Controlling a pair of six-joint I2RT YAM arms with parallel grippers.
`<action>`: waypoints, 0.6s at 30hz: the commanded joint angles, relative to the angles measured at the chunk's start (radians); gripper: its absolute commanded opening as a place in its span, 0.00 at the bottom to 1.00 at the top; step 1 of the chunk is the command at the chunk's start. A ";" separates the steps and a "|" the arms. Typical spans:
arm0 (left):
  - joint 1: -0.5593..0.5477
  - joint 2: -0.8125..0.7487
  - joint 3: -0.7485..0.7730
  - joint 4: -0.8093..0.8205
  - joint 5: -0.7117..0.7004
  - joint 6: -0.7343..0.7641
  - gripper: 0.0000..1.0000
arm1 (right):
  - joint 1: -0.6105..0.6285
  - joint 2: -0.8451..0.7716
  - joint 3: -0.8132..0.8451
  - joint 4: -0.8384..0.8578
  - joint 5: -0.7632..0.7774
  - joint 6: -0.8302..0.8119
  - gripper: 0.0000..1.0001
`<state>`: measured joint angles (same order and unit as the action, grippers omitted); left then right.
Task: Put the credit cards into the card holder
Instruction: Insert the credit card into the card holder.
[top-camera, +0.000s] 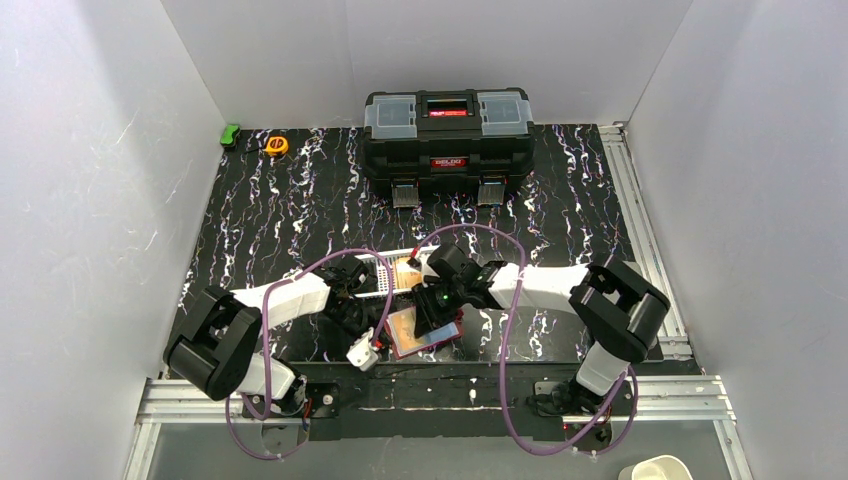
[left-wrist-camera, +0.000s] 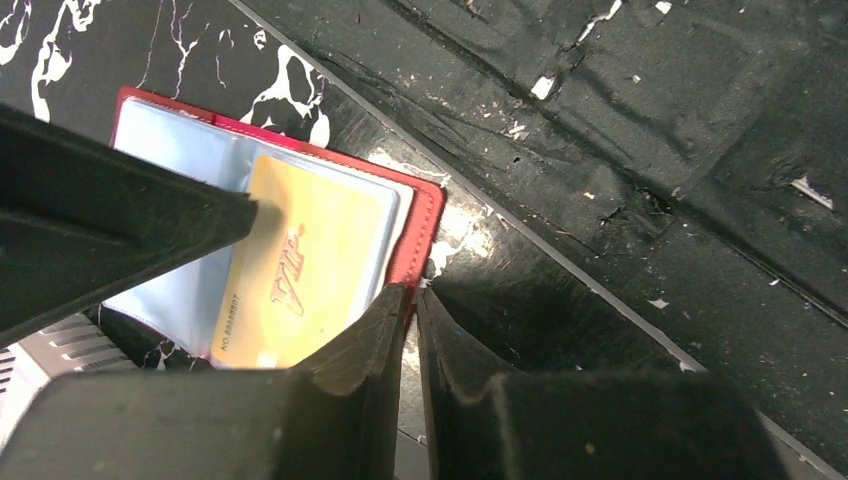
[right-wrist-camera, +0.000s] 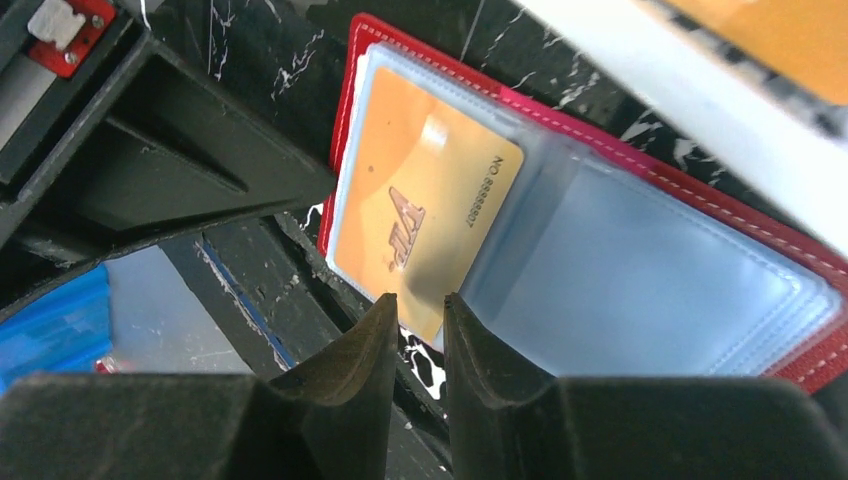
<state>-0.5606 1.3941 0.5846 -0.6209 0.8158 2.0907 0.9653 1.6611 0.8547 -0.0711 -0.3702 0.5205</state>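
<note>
Two white arms (top-camera: 290, 296), black joints (top-camera: 214, 345), looping purple cables (top-camera: 505, 340), black fingers (left-wrist-camera: 350, 362)

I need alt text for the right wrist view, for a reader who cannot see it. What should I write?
An open red card holder lies on a black marbled table, with an orange card in one clear sleeve. The right hand, its two black fingers a narrow gap apart, points at the card's near edge.

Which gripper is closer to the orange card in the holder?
Right. The right gripper sits at an edge of the orange card; the left gripper is at the card holder, on its border beside the card.
</note>
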 joint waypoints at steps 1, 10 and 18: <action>-0.005 0.037 -0.021 0.004 -0.092 0.277 0.10 | 0.024 0.011 0.025 0.021 -0.021 0.000 0.30; -0.005 0.051 -0.006 0.003 -0.093 0.287 0.10 | 0.043 -0.003 0.055 -0.014 -0.027 -0.032 0.31; -0.005 -0.031 0.048 -0.095 -0.144 0.209 0.13 | -0.025 -0.128 0.128 -0.181 0.075 -0.106 0.33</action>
<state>-0.5652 1.4090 0.6193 -0.6220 0.7799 2.0926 0.9894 1.6470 0.8997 -0.1551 -0.3576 0.4759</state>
